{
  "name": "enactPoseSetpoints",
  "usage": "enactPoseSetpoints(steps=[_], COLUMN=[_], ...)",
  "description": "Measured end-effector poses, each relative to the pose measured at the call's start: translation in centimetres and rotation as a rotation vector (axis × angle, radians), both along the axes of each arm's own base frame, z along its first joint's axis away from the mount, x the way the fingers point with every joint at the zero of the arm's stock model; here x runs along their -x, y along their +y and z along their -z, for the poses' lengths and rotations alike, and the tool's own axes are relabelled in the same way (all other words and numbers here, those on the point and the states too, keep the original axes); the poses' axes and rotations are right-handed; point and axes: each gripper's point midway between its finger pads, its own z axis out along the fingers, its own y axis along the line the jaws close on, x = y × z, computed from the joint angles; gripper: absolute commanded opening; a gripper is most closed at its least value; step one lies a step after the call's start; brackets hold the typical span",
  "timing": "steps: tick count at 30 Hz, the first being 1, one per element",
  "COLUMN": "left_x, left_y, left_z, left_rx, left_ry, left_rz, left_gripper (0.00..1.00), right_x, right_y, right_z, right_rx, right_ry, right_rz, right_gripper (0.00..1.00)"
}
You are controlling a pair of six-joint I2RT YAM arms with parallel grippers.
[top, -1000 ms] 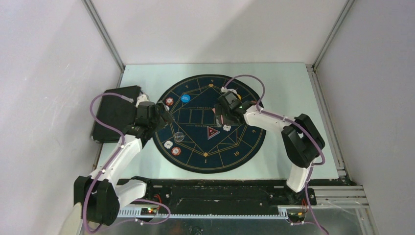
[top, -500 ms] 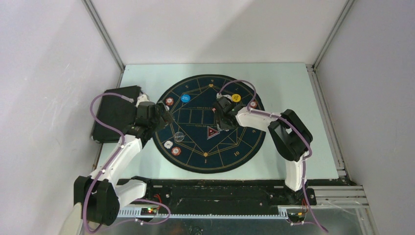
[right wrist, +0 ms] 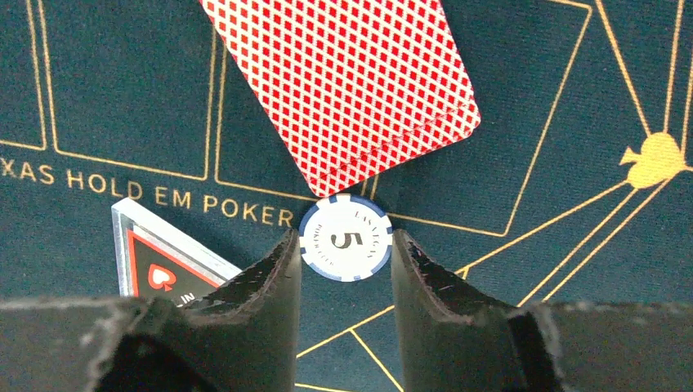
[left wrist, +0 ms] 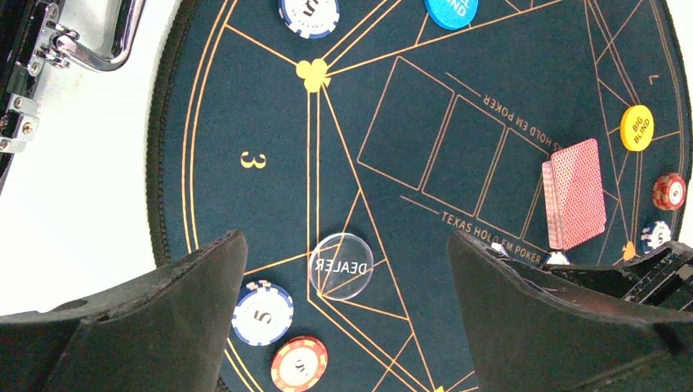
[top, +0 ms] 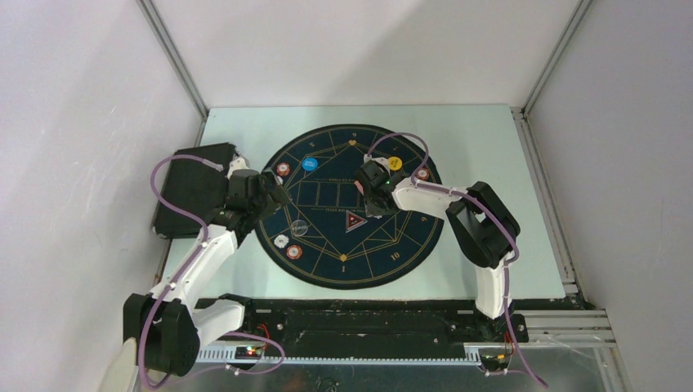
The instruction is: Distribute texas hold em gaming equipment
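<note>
Blue-and-white round poker chip marked 5 lies at the middle of dark round gold-lined mat, touching red-backed card deck. right end effector, wider a second ago, now clamps it. Left end effector spread wide over the mat's left edge.

Right gripper: chip fills finger gap, card deck dead ahead, triangular token beside one finger, mat open opposite.

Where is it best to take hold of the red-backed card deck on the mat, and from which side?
Grip the deck by its two long edges from straight above: it lies flat, slightly fanned, so pinching the narrow width should keep the cards together. The 5 chip crowds one corner.
</note>
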Motion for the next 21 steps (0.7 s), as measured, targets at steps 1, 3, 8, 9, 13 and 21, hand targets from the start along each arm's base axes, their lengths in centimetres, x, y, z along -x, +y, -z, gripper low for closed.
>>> enactPoseSetpoints(steps=[1, 3, 8, 9, 13, 21], left_x=[0.0, 0.0, 0.0, 0.0, 0.0, 0.0], left_y=[0.0, 0.0, 0.0, 0.0, 0.0, 0.0], left_z=[0.0, 0.0, 0.0, 0.0, 0.0, 0.0], left_rx=[0.0, 0.0, 0.0, 0.0, 0.0, 0.0], left_ry=[0.0, 0.0, 0.0, 0.0, 0.0, 0.0], left_rz=[0.0, 0.0, 0.0, 0.0, 0.0, 0.001], left_gripper=[1.0, 1.0, 1.0, 1.0, 1.0, 1.0], right_x=[0.0, 0.0, -0.2, -0.3, -0.6, -1.8], right_y=[0.0, -0.1, -0.3, -0.6, -1.6, -4.2], right_z=[0.0, 0.0, -0.3, -0.5, -1.8, -4.7], right_rx=[0.001, 0.004, 0.018, 0.03, 0.049, 0.033], right_ry=[-0.001, -0.003, -0.021, -0.028, -0.054, -0.103], right_rz=[0.003, 0.008, 0.015, 0.02, 0.041, 0.111], right_gripper=[0.3, 0.27, 0.28, 0.28, 0.28, 0.28])
